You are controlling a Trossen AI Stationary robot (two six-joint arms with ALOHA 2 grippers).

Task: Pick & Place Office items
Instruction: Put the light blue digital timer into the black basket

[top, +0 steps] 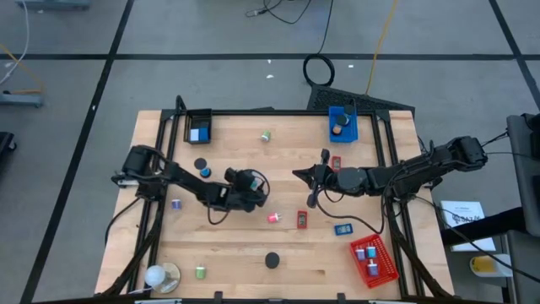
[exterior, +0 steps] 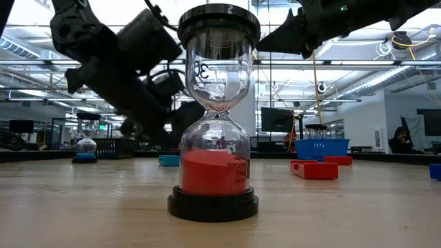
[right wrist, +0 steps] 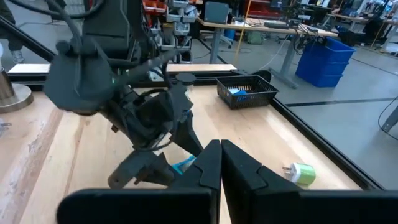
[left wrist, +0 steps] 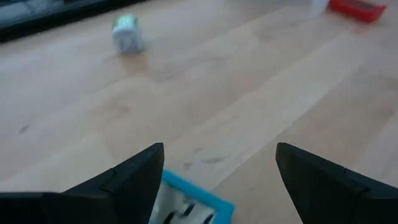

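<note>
Small office items lie scattered on the wooden table [top: 253, 245]. Among them are a green roll [top: 266, 135], a pink piece [top: 273, 218], a red block [top: 302, 219], a blue block [top: 342, 229] and a purple piece [top: 176, 203]. My left gripper [left wrist: 217, 149] is open near the table's middle. It hangs low over a white item with a blue rim [left wrist: 189, 199] that lies flat between its fingers. My right gripper [right wrist: 221, 152] is shut and holds nothing. It hovers just right of the left gripper [right wrist: 168, 158] and points at it. My left gripper comes at the blue-rimmed item from above at a slant. One finger [left wrist: 134, 174] stands right beside the item's edge [left wrist: 171, 183], and I cannot tell whether it touches. The item lies flat on the table.
A black tray [top: 200, 128] holding a blue and white item stands at the far left. A blue tray [top: 342, 125] is at the far right and a red tray [top: 374, 260] at the near right. An hourglass with red sand [exterior: 213, 124] stands near the front edge. A round white and tan object [top: 160, 276] lies at the near left corner.
</note>
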